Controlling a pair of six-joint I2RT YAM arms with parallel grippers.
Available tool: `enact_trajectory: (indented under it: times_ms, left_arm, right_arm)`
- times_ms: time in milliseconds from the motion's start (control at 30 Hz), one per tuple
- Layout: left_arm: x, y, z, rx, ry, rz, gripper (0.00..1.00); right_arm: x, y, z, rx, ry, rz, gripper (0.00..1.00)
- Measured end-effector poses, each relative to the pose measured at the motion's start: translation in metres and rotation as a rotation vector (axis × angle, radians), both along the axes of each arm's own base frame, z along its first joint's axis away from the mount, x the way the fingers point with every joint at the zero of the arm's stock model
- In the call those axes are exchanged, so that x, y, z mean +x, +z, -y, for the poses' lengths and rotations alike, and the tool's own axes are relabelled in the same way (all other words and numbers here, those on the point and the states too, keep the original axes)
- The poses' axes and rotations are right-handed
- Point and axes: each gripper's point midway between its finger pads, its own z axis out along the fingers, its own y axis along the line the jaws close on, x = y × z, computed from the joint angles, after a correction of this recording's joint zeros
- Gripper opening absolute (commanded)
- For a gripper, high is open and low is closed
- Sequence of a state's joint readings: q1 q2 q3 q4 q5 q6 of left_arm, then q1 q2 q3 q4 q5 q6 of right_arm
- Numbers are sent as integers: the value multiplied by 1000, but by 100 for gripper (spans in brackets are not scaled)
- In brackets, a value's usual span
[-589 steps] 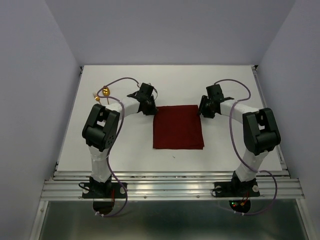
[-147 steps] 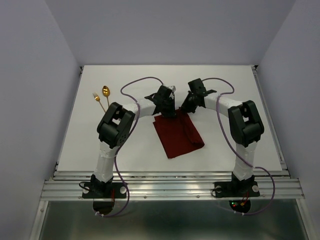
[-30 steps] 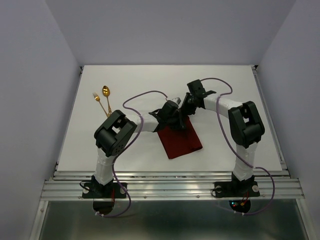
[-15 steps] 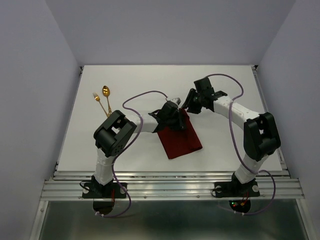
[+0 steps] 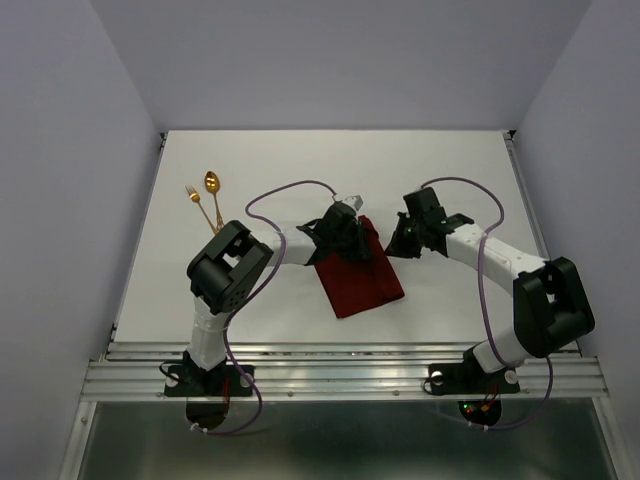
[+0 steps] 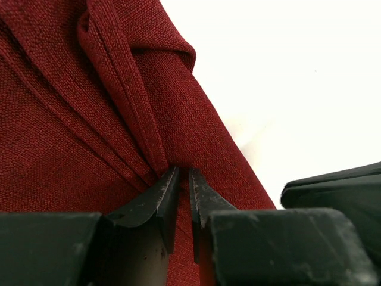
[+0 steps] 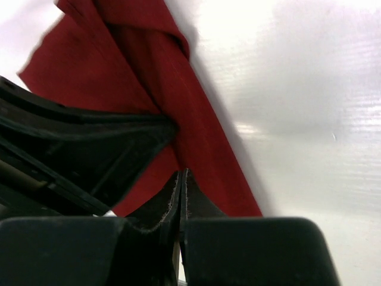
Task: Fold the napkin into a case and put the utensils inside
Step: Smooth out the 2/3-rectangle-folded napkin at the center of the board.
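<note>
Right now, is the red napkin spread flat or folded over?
Folded. The napkin lies as a narrow slanted oblong, and the left wrist view shows several cloth layers bunched into a ridge pinched between the left jaws.

Across the napkin's (image 5: 366, 287) far-left approach: left arm (image 5: 292, 247)

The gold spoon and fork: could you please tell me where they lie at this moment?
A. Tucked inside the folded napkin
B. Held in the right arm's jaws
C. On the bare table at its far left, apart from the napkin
C: the top view shows the spoon and fork side by side on the table, well left of the napkin.
</note>
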State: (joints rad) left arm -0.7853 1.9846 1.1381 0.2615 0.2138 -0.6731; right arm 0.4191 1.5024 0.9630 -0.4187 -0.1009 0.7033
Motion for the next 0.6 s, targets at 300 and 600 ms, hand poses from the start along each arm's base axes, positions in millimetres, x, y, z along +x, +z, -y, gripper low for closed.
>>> enact_trajectory:
  times_ms: [300, 600]
  left_arm:
    - [0, -1, -1, 8, -13, 10, 25]
    - [0, 0, -1, 17, -21, 13, 25]
  right_arm:
    - [-25, -25, 1, 2, 62, -68, 1]
    - [-31, -61, 6, -40, 69, -135, 1]
